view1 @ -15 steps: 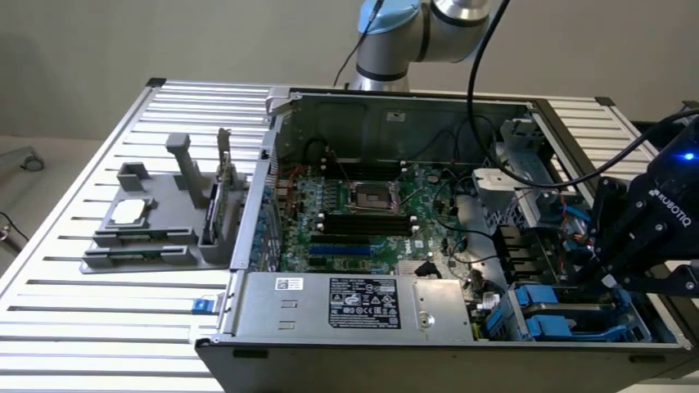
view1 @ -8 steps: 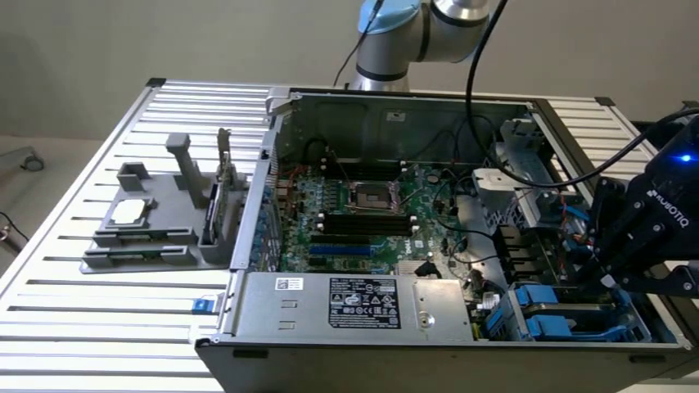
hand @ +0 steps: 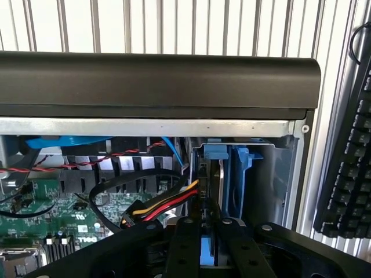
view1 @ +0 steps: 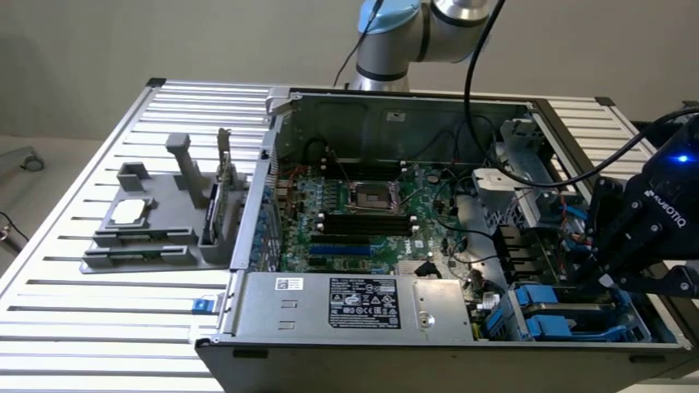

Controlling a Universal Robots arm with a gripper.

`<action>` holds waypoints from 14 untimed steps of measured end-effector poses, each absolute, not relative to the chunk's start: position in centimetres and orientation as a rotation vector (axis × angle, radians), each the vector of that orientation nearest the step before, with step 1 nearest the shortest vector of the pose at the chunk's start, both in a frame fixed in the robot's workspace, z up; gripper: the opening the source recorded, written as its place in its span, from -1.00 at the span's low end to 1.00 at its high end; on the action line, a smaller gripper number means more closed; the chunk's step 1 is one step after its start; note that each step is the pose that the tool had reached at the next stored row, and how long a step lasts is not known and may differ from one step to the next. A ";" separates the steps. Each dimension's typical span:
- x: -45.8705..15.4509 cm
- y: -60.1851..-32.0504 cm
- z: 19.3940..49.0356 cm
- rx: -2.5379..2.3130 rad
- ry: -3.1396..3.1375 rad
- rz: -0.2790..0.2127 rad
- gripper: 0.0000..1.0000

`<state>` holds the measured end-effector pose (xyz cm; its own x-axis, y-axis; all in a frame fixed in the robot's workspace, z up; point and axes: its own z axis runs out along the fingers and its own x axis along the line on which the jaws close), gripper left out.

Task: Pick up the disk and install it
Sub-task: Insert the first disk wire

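1. Slatted aluminium table (view1: pixel 65 327) under an open desktop computer case (view1: pixel 415 364), motherboard (view1: pixel 361 217) exposed.
2. Black gripper (view1: pixel 598 280) lowered into the corner drive bay (hand: pixel 278 179).
3. Fingers (hand: pixel 239 252) pinched nearly together on the disk (hand: pixel 210 253), which stands on edge between them with its blue rail showing.
4. Beside the fingertips, red, yellow and black cables (hand: pixel 168 205).
5. Outside the case wall, near the gripper, a dark keyboard (hand: pixel 348 174).

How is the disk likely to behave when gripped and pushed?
The disk looks metal, so probably stiff and heavy for its size. Its blue plastic rails may flex slightly under the jaws; smooth plastic could slip.
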<state>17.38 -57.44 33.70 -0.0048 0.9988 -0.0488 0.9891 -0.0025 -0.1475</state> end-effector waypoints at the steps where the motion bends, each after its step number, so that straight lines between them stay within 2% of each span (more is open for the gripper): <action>1: 17.4 -57.4 33.7 -2.165 -2.167 0.213 -0.67; 14: 17.4 -57.6 34.5 -2.166 -2.165 0.210 -0.67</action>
<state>17.38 -57.64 34.46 -0.0031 0.9990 -0.0457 0.9891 -0.0036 -0.1475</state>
